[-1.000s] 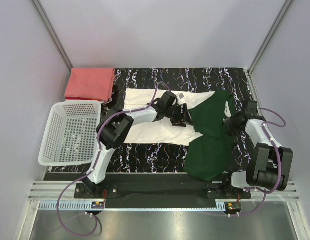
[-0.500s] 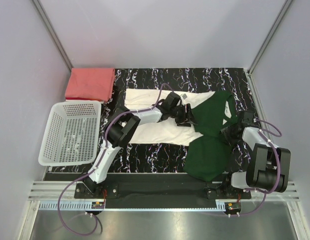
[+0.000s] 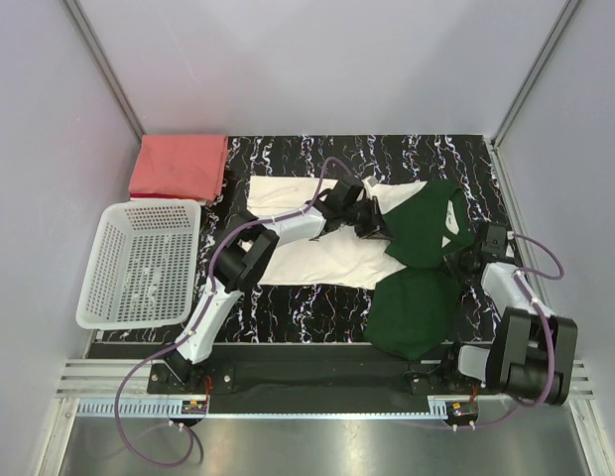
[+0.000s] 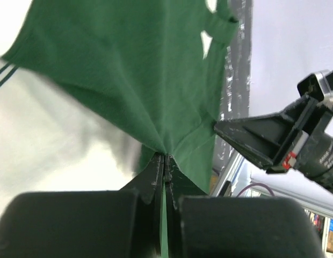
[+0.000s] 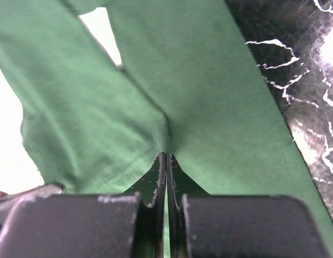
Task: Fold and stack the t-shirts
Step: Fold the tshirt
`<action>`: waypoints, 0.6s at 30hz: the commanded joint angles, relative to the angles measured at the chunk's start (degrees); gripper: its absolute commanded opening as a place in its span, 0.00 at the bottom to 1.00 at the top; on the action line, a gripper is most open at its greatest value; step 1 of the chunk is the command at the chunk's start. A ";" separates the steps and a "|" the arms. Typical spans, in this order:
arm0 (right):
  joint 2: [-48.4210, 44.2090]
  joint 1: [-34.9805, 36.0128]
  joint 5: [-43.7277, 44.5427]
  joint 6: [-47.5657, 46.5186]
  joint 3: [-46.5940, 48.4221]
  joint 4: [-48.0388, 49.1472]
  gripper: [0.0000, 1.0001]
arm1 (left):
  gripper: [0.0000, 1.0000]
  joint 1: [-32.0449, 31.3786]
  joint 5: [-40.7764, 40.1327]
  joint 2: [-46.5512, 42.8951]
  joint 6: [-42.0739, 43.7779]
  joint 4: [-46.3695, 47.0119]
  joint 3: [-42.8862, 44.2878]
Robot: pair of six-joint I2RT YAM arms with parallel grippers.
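Robot lab test cell, plain grey enclosure walls (image 3: 317,59), aluminium frame rails (image 3: 104,64), black marbled tabletop (image 3: 288,303)

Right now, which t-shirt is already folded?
The salmon-red t-shirt, a neat square at the far left corner; the cream-and-green t-shirt lies spread out.

Hands (image 4: 164,157) (image 5: 165,155) now tight on seemingly one t-shirt (image 3: 427,226)

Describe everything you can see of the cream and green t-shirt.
The cream and green t-shirt is soft cloth, a cream body with dark green parts toward the right, lying spread and rumpled on the black marbled table. The left gripper and right gripper are each shut on a pinch of its green fabric.
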 commanded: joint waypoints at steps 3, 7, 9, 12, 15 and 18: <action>-12.10 0.25 0.34 0.89 -3.60 2.13 0.00 | 0.00 -0.31 0.68 -0.41 2.32 -3.50 5.85; -19.93 0.34 1.91 3.09 -6.85 -0.49 0.00 | 0.00 -0.31 -0.72 -0.15 5.92 -10.02 10.06; -23.01 0.43 3.31 3.09 -7.91 -2.43 0.00 | 0.00 -0.22 -1.16 0.03 6.54 -12.13 10.78; -26.00 0.52 4.11 3.09 -8.79 -4.37 0.00 | 0.00 -0.22 -0.72 -0.06 6.89 -13.45 10.43; -28.29 0.60 4.37 2.74 -9.23 -5.78 0.00 | 0.00 -0.13 -1.16 -0.68 7.77 -14.50 9.64; -29.79 0.60 4.73 1.95 -8.97 -6.92 0.00 | 0.00 -0.13 -1.78 -1.12 9.00 -16.00 9.37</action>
